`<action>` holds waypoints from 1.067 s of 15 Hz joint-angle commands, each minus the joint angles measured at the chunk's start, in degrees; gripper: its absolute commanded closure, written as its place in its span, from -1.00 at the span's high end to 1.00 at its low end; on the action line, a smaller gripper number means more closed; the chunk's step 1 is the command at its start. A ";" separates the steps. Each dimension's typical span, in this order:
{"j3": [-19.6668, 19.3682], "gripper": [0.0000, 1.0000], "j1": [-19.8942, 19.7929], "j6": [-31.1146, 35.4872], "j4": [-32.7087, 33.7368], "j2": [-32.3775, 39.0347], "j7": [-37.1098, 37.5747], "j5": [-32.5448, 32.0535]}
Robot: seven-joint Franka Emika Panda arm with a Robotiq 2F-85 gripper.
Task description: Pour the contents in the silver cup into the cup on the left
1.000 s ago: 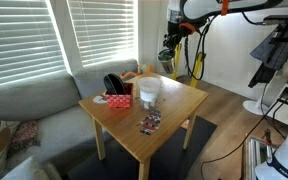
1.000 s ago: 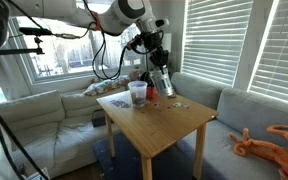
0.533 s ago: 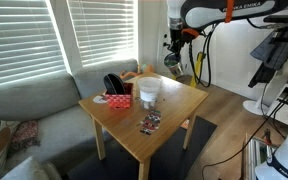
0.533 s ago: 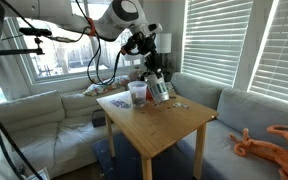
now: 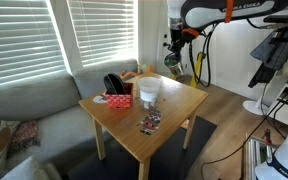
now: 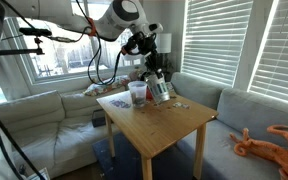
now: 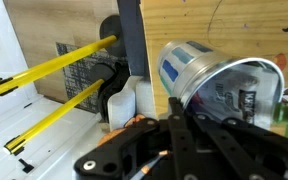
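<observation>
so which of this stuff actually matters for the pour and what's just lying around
For the job: silver cup, held in the gripper; pale cup on the table, likely the target.
Lying about: red container; small patterned item; orange plush toy on the sofa.

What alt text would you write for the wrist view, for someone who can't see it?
A silver cup with a blue label is gripped in the dark jaws, tipped only partway with its open mouth toward the camera. Behind it is a wood surface, and two yellow bars slant across the left side.
</observation>
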 commanded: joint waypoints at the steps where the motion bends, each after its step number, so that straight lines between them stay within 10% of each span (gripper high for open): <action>1: 0.45 -0.98 0.08 -0.66 0.87 0.70 0.02 -0.57; 16: 2.98 -0.98 3.38 -2.16 3.21 4.45 1.21 -7.82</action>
